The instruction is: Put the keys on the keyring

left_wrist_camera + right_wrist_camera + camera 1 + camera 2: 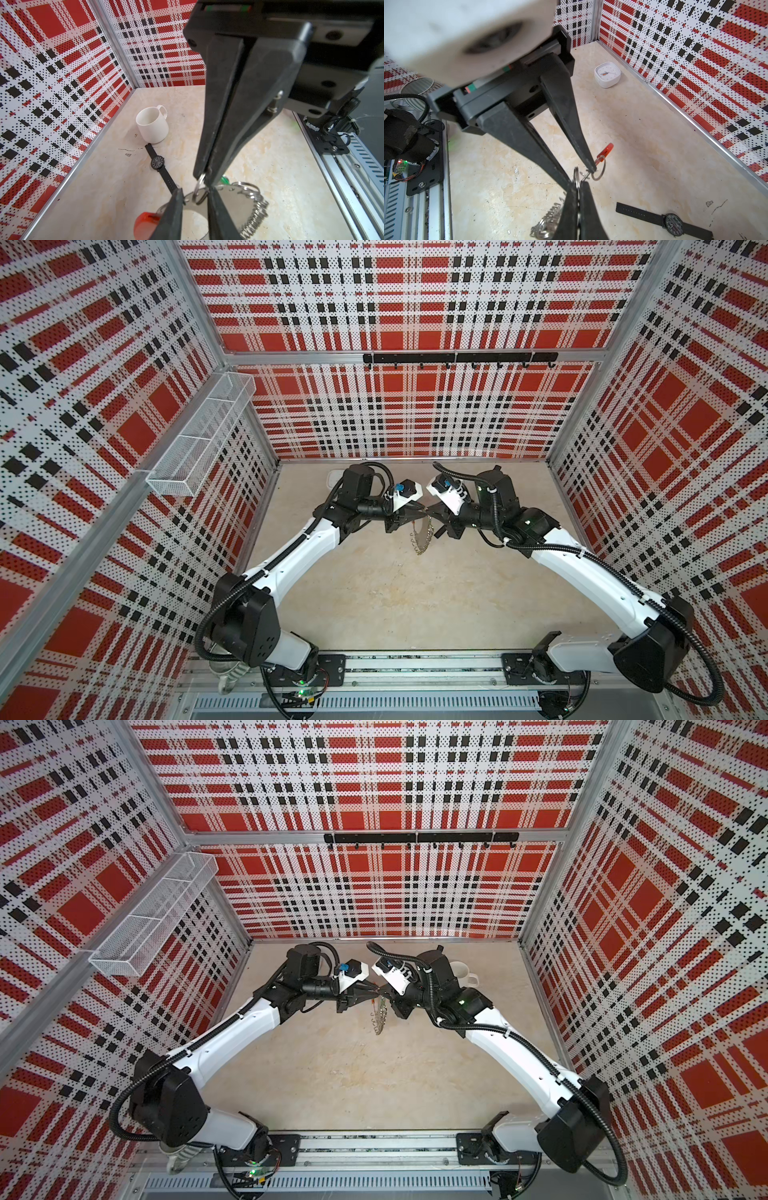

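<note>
The keyring [420, 537] hangs edge-down between the two arms, above the middle of the floor, in both top views. My right gripper [578, 184] is shut on a small split ring at its top, with wire loops [548, 220] dangling below. My left gripper [195, 189] faces it with jaws apart, straddling the grey plate [228, 199] and the small split ring [199, 194] in my right fingertips. A red key sits just outside one left finger. Of the keys I see only this one and a green sliver [225, 179] behind the right fingers.
A white mug [152, 124] and a black wristwatch [158, 163] lie on the floor toward the right wall. A white alarm clock [607, 74] sits at the back left. A wire basket [199, 435] hangs on the left wall and a hook rail [457, 358] on the back wall.
</note>
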Motion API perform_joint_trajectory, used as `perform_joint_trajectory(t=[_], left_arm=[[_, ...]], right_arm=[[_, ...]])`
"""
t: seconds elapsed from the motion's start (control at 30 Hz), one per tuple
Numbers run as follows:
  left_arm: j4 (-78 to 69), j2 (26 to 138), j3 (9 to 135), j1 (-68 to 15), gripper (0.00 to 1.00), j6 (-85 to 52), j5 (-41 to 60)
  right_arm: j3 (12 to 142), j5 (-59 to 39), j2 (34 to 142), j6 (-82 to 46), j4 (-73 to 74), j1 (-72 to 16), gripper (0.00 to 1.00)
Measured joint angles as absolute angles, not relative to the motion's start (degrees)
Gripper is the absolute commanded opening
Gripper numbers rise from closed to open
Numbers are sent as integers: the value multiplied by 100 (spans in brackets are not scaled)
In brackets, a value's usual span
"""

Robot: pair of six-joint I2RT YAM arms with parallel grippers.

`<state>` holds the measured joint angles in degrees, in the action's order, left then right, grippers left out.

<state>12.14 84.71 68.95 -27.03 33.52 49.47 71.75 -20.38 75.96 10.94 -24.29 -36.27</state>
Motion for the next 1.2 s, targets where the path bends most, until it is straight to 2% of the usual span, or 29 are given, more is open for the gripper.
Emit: perform_joint_trajectory(t=[0.13,0.37,0.67,0.87,0.93,1.13,1.17,1.2], left_arm=[[1219,8473,6895,-2703,25,3350,4954],[1267,8477,7022,-2689,33,3352,4923],[1304,8477,7052,-2676,13,3343,4995],[1356,8477,7052,-2670,7,3293,5063],[1358,8477,7052,-2670,0,3282,5068],[1380,8477,7054,-2663,0,3280,5085],[1378,8477,7054,-2659,0,3273,5096],[1380,8477,7054,-2655,0,3262,5107]], right_arm=[[7175,-2049,7596,1094,-2427,-3627,0],[7225,-2051,7596,1096,-2414,-3634,0],[7231,-2005,7596,1096,-2370,-3634,0],[7231,-1953,7596,1179,-2375,-3634,0],[7231,-1940,7596,1205,-2375,-3634,0],[7231,-1927,7596,1221,-2377,-3634,0],[7229,-1925,7596,1192,-2373,-3634,4],[7223,-1927,7596,1153,-2355,-3634,20]])
